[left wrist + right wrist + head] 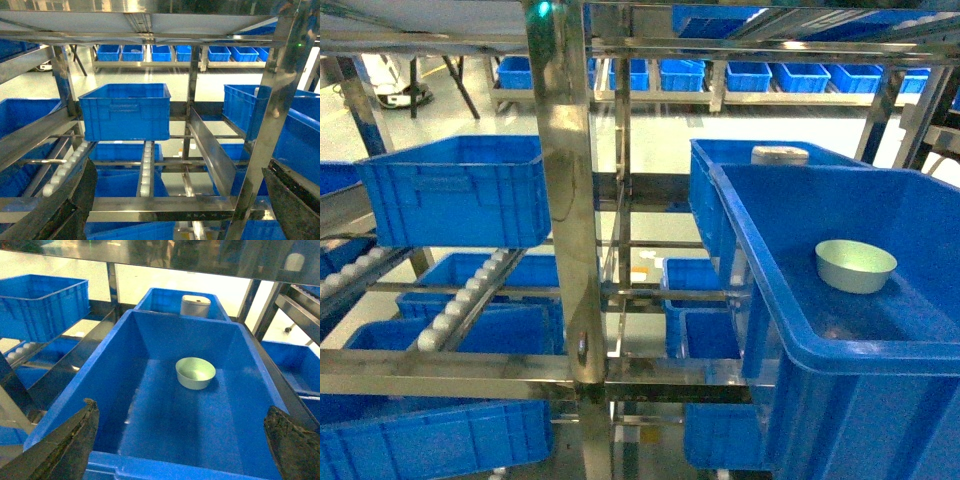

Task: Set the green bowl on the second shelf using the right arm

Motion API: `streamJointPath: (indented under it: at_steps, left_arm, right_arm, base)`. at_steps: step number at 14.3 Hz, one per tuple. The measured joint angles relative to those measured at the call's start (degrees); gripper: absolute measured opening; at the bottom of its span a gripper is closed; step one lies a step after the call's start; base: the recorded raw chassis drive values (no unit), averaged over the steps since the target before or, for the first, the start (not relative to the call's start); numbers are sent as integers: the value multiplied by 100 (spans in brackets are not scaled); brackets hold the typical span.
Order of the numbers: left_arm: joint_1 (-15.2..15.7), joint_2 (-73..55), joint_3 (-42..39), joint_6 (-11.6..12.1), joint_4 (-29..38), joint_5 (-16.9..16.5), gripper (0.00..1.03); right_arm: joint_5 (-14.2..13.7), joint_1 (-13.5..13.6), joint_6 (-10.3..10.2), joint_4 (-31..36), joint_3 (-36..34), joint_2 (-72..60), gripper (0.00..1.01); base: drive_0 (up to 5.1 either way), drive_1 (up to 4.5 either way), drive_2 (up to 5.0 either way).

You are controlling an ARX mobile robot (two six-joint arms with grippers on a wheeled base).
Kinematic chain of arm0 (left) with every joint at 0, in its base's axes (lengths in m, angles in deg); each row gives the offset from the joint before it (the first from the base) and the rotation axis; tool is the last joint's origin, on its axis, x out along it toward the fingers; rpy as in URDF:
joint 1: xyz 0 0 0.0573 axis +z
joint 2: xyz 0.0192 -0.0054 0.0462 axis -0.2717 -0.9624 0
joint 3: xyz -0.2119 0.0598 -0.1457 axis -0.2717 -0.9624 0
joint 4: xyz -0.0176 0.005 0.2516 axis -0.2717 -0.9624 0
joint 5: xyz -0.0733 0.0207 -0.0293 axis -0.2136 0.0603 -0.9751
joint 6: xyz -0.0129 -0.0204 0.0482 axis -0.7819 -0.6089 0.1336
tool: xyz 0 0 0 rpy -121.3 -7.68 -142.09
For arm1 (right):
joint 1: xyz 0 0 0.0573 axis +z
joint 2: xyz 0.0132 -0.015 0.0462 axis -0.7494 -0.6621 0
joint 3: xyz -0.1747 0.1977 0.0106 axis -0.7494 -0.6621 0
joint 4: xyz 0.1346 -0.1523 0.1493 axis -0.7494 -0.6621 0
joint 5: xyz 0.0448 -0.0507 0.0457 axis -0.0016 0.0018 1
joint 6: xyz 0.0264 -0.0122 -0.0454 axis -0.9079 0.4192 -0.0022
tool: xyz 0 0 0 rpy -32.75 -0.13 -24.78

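The right end effector (182, 445) was spread wide, its two dark fingers (70, 447) showing only at the lower corners of its wrist view, holding nothing. The left end effector (175, 210) was likewise spread wide and empty. Neither arm appeared in the head view.

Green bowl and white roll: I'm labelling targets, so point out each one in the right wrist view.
green bowl (195, 372): right wrist view, on its inner floor.
white roll (195, 305): right wrist view, on its side wall.
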Motion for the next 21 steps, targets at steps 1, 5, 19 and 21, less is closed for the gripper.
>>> streamJointPath:
  at_steps: [1,5,19,21]
  left_arm:
    - [0,0,0,0,0,-2,98]
    - [0,0,0,0,0,-2,98]
    - [0,0,0,0,0,-2,98]
    - [0,0,0,0,0,-2,98]
  right_arm:
    - [31,13,-7,-17,0,-42,98]
    - [-1023,407,-422,1858,-1169,529,57]
    - [-1276,761,-472,977,-2498,2785,2]
    - [-1279,761,-472,752,-2498,3097,2]
  base:
    - [0,0,0]
    - [0,0,0]
    - [0,0,0]
    - [0,0,0]
